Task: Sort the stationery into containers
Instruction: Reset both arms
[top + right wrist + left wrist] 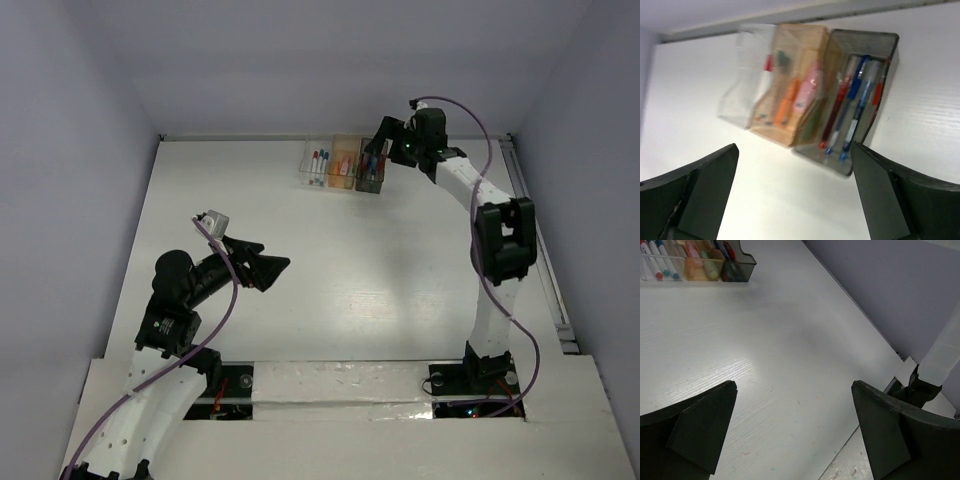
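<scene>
While left tool point(794, 405), right tool point(795, 162) gape, pens point(856, 92) lie lengthwise in grey bin point(865, 36); blurred, perhaps four.

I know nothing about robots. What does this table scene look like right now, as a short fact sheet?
Table: white
Clear bin: red- and blue-tipped markers
Orange bin: orange and pink items
Grey bin: red and blue pens
Loose stationery: none visible
Left jaws: open, empty, above the table
Right jaws: open, empty, by the grey bin
</scene>
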Action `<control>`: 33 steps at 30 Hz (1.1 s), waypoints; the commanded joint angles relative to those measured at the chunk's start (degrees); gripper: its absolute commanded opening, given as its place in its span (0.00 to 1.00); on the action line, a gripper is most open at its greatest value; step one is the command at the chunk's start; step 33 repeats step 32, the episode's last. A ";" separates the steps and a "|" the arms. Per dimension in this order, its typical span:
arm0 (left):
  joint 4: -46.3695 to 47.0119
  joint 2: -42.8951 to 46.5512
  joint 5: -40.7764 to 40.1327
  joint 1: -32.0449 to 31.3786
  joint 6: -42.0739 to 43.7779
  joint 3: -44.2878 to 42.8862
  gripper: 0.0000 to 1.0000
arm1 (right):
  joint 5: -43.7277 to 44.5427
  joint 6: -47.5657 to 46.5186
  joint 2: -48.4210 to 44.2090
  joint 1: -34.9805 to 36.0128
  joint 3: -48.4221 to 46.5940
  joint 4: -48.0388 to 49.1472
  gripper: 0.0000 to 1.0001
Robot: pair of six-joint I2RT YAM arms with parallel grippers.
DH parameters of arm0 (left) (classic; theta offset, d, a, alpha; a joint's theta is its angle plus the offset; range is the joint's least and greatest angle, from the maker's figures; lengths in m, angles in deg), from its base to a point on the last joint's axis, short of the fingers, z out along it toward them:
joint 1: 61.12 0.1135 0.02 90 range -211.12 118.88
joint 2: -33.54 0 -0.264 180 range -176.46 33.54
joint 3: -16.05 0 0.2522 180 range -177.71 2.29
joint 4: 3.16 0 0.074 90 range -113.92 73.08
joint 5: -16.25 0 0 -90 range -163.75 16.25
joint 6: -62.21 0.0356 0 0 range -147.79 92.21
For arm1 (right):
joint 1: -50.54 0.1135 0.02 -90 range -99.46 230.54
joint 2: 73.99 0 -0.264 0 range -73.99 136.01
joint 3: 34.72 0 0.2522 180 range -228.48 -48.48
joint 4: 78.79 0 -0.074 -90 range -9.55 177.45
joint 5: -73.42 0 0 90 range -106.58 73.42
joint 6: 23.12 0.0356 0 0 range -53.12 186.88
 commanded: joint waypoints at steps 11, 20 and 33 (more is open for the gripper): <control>1.43 2.30 -2.43 0.74 -0.30 -5.79 0.99 | -0.46 5.63 -63.52 0.54 37.75 15.19 1.00; 1.26 3.00 -8.48 0.74 -2.33 -20.64 0.99 | 11.23 5.11 -94.48 0.54 41.45 0.08 1.00; -5.07 4.50 -8.23 0.74 -2.42 -21.18 0.99 | 12.65 4.32 -98.10 0.54 44.62 -6.44 1.00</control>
